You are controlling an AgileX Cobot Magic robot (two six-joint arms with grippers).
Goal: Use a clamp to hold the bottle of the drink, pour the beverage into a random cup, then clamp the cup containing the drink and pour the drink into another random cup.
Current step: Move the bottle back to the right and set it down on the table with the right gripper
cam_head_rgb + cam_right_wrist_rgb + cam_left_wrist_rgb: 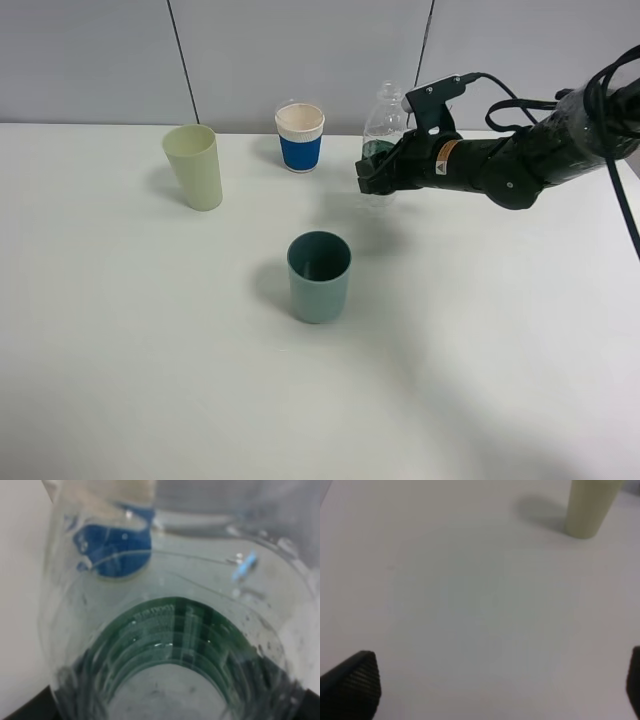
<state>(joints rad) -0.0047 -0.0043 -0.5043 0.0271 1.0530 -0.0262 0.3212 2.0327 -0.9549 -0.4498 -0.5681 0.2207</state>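
While high view shows right claw (372, 178) pinching small clear ribbed plastic bottle (384, 125) upright beside white blue-sleeved paper cup (300, 137), right wrist view fills with clear bottle (170, 630). Left wrist view alone shows left claw (495, 685), spread above desk (470, 605) near pale yellow-green tapered plastic cup (587, 507).

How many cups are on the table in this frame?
3. The pale yellow-green cup stands at the left, the white paper cup with blue sleeve at the back beside the bottle, the teal cup alone in the middle. None appears hidden.
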